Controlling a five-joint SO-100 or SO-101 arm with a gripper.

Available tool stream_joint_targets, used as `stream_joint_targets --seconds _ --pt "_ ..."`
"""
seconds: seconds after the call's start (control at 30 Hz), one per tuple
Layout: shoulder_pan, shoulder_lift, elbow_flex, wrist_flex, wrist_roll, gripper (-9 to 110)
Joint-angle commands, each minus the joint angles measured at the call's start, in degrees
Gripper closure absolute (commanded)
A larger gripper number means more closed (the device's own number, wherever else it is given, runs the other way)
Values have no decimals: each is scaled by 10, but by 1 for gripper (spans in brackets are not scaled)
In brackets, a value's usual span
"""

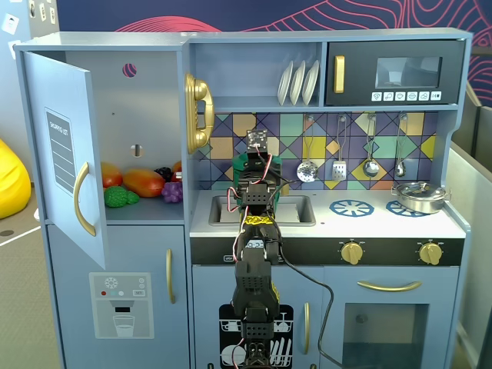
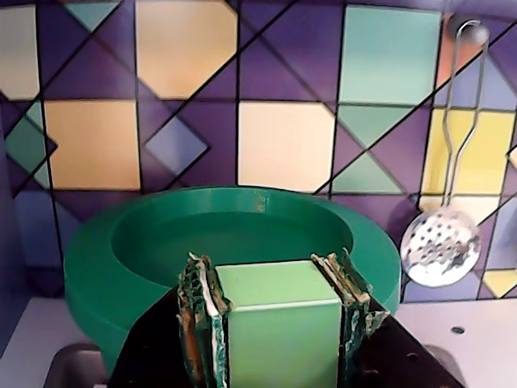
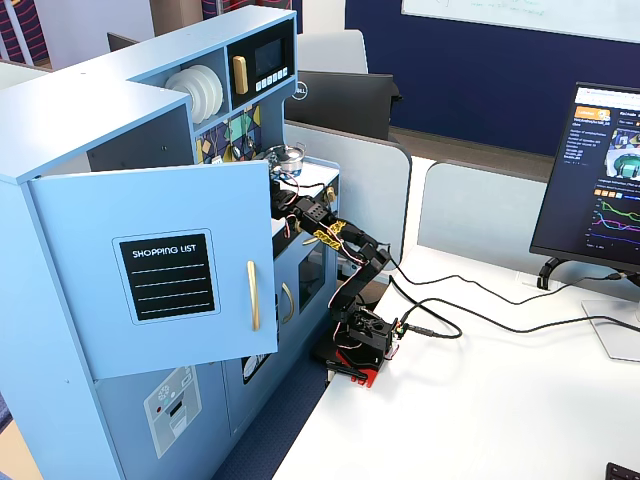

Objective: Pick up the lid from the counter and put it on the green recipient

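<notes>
The green recipient (image 2: 234,234) is a dark green pot with an open, empty top, seen close up in the wrist view in front of the tiled back wall. My gripper (image 2: 269,271) is shut on the lid's lighter-green rectangular handle (image 2: 279,331), one jaw on each side. In a fixed view the pot (image 1: 241,162) shows only partly behind my arm, above the far edge of the sink (image 1: 296,209). I cannot tell whether it rests on the counter. The lid's handle is visible in the wrist view.
A steel pot (image 1: 419,196) sits on the right burner, beside a bare blue burner ring (image 1: 351,207). A slotted spoon (image 2: 440,246) and other utensils hang on the wall to the right. The fridge door (image 1: 65,154) stands open at left.
</notes>
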Motion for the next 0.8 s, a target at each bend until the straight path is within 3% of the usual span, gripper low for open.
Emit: stream_joint_targets --seconds 0.0,0.77 --pt "-4 3 -44 -24 -8 102" --pt "29 14 6 -6 -27 102"
